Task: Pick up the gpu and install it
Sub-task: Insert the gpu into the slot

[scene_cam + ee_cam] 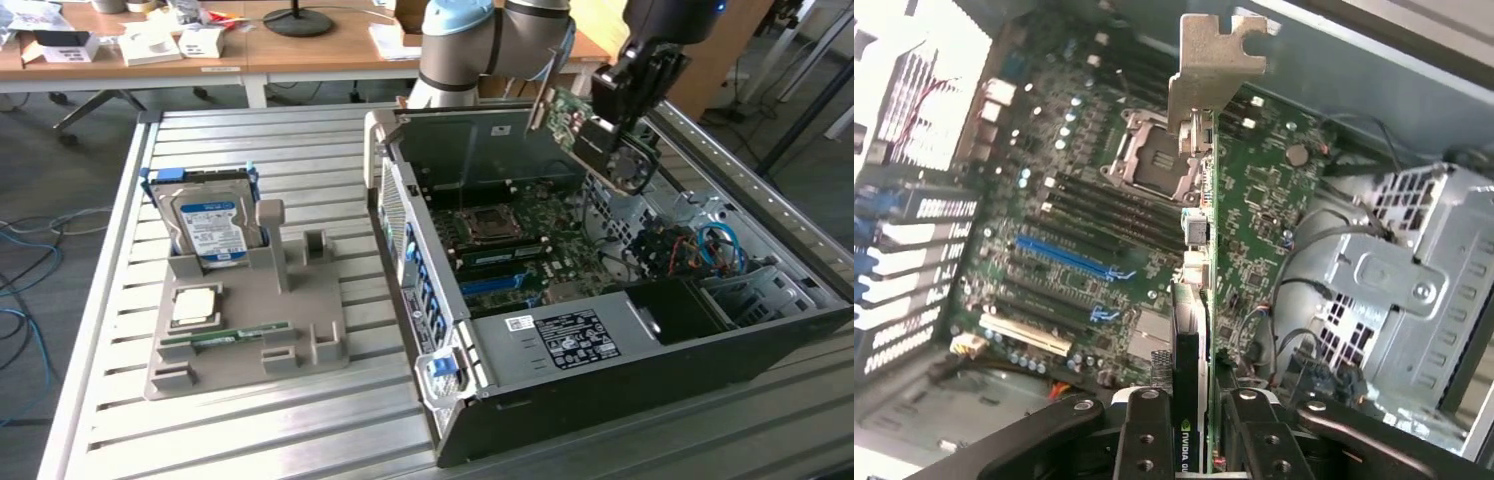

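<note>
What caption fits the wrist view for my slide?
Pincer grips the gpu edge-on above the motherboard, not yet seated.

Gpu (1196, 310): thin flat card, seen edge-on in the wrist view, with a green board and a black cover on one face. Its near end is clamped between the fingers of the gripper (1194, 425), and the card runs straight out from them. The silver bracket (1212, 70) sits at the end farthest from the gripper. In the exterior view the card is held tilted in the air.
</note>
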### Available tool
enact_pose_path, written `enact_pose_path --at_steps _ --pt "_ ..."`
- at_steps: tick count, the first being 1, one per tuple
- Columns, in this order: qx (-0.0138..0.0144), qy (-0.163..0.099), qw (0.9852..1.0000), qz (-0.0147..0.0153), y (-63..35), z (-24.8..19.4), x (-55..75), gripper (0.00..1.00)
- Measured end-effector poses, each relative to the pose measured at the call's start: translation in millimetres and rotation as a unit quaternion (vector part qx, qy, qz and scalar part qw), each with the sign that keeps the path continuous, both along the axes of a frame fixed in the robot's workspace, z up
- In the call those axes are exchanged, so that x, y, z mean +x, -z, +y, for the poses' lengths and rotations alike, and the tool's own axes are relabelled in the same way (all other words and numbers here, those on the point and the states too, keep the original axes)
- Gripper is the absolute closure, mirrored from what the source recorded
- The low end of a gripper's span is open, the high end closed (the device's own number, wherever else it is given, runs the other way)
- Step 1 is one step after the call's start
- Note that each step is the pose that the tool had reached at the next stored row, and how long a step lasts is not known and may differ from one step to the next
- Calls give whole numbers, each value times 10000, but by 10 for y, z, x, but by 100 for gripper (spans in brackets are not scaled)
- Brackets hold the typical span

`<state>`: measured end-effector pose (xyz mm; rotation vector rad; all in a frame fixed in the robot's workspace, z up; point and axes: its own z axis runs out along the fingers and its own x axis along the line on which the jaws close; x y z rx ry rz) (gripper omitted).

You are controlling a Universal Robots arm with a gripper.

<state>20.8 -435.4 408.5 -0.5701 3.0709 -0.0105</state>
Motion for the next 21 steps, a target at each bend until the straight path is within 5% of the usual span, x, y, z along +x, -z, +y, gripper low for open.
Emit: enact_pose_path --at_steps 5,11,16,21 --pt "-23 -419 9991 0 3 0 -1 74" --pt "-56 -935 9956 0 7 0 -2 74" --pt "-85 -1366 9906 0 9 0 -2 74" --pt "-113 -1798 9836 1 11 0 -3 74"
